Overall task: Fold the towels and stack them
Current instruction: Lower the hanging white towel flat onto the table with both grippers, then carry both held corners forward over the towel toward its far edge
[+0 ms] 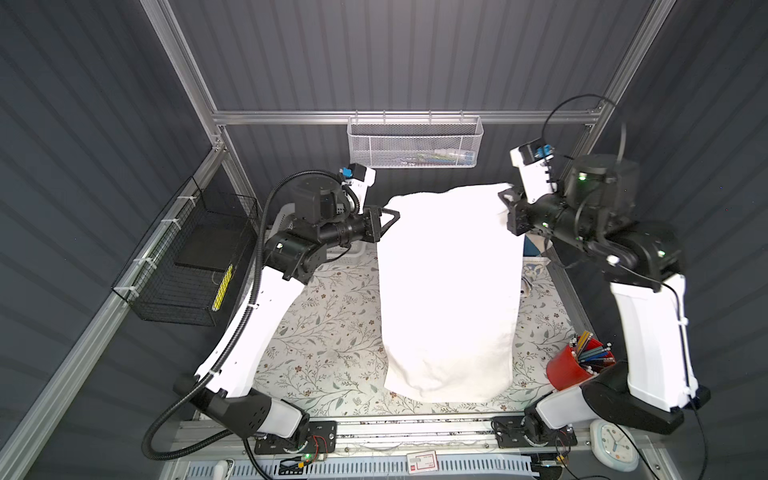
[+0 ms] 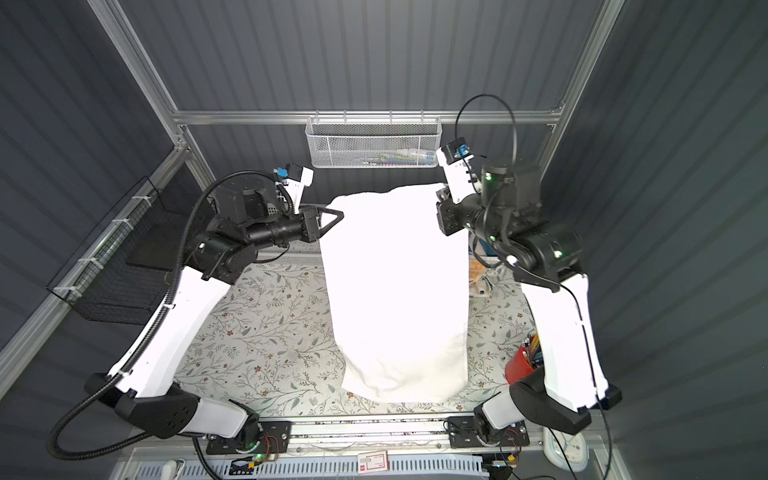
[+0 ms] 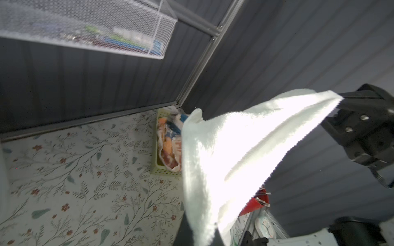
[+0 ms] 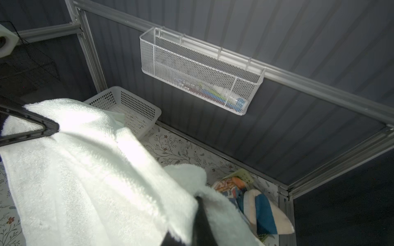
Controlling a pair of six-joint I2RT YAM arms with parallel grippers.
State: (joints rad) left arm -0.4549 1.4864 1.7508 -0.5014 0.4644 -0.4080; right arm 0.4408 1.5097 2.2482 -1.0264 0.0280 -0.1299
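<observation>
White towel [image 1: 449, 291] hangs spread between the left pincer [image 1: 395, 215] and right pincer [image 1: 505, 205], each clamped tight on a top corner. Its lower end rests on the flowered cloth [image 1: 324, 332] below them.

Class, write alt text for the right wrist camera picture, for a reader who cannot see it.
A white towel hangs stretched between two shut pincers, the left pincer clamping one corner and the right pincer the other. Behind it are a white perforated basket, a wall-hung mesh basket and bunched coloured towels.
</observation>
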